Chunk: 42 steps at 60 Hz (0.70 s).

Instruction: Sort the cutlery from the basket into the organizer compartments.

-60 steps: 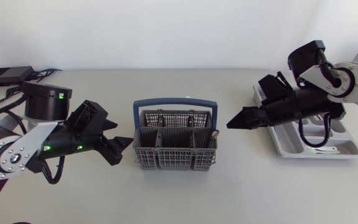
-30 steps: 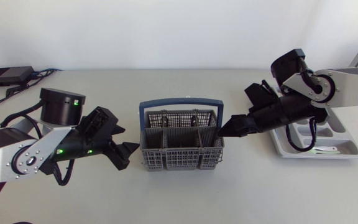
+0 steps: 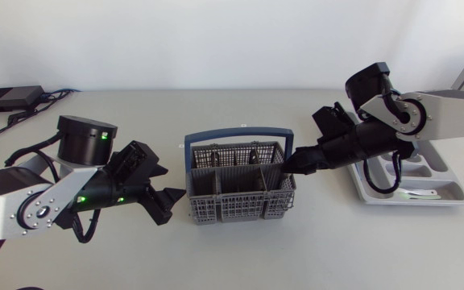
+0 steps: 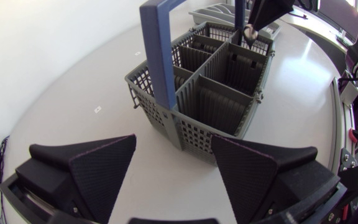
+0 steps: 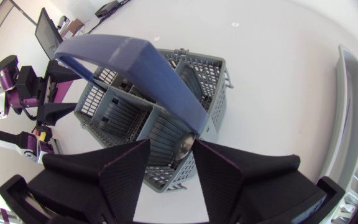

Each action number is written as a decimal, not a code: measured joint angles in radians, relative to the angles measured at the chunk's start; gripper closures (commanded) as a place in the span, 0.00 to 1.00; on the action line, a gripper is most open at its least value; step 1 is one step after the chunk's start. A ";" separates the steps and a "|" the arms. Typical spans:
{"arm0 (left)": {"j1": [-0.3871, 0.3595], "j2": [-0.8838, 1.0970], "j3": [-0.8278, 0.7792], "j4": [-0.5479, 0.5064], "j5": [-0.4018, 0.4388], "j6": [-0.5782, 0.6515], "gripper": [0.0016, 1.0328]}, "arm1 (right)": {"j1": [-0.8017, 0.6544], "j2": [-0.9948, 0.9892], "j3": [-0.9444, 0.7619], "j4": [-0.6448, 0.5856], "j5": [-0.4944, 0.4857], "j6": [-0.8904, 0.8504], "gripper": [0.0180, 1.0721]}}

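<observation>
Here my right gripper [image 3: 291,163] hangs over the right end of the basket [image 3: 236,184], which stands in the middle of the table [image 3: 232,250], well in from every edge. My right fingers [image 5: 124,167] are apart, not clenched on anything. The rounded metal end of a piece of cutlery [image 5: 184,146] stands up out of the basket's right-hand compartment and shows in the gap between my fingertips, closer to one finger than to the other. I cannot tell whether it touches that finger, nor whether it is a spoon. The blue handle [image 5: 143,70] arches over the basket just ahead of this gripper, running across its width.

My left gripper [image 3: 167,200] sits low at the basket's left end, just beside the grey mesh wall, its two fingers spread wide and holding nothing. In the left wrist view the basket lies ahead of those fingers [image 4: 101,167], not between them, with the near upright of the handle straight in front. The compartments nearest this gripper look dark, and I cannot make out what is in them.

The organizer [image 3: 449,197] lies by the right edge of the table, partly under my right arm. A pale piece [image 3: 416,196] rests in the long compartment along its near side. A black box [image 3: 8,98] with cables sits at the far left corner of the table
</observation>
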 measured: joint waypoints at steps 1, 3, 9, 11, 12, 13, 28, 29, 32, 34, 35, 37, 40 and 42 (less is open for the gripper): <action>0.000 0.000 0.000 0.000 0.000 0.000 0.19 | 0.001 0.001 0.000 0.004 0.004 0.001 0.58; 0.000 0.000 0.000 0.000 0.000 0.000 0.19 | 0.003 0.003 0.000 0.010 0.014 0.002 0.58; 0.000 -0.001 0.000 -0.003 0.000 0.000 0.17 | 0.009 0.006 0.000 0.027 0.035 0.004 0.65; -0.002 -0.001 0.000 -0.003 0.000 0.000 0.17 | 0.010 0.006 0.000 0.031 0.043 0.004 0.67; -0.003 -0.001 0.000 -0.004 0.000 0.000 0.17 | 0.011 0.007 0.000 0.032 0.048 0.005 0.68; -0.004 -0.001 0.000 -0.004 0.000 0.000 0.17 | 0.013 0.008 0.000 0.034 0.052 0.005 0.69; -0.005 -0.016 -0.001 -0.026 0.000 0.000 0.16 | 0.019 0.012 0.000 0.041 0.072 0.005 0.82; -0.005 -0.018 -0.001 -0.026 0.000 0.000 0.16 | 0.019 0.012 0.000 0.041 0.073 0.005 0.82; -0.005 -0.025 -0.003 -0.031 -0.001 0.000 0.15 | 0.020 0.012 0.000 0.040 0.079 0.005 0.82; -0.005 -0.029 -0.004 -0.035 -0.001 0.000 0.15 | 0.021 0.012 0.000 0.040 0.079 0.005 0.82; -0.006 -0.031 -0.005 -0.037 -0.001 0.000 0.15 | 0.021 0.012 0.000 0.040 0.079 0.005 0.82; -0.008 -0.035 -0.005 -0.041 -0.001 0.000 0.15 | 0.021 0.011 0.000 0.040 0.079 0.008 0.82; -0.012 -0.039 -0.006 -0.041 0.000 -0.001 0.15 | 0.022 0.007 0.000 0.040 0.076 0.008 0.82; -0.018 -0.040 -0.006 -0.041 0.000 -0.001 0.15 | 0.027 0.004 0.000 0.039 0.076 0.008 0.82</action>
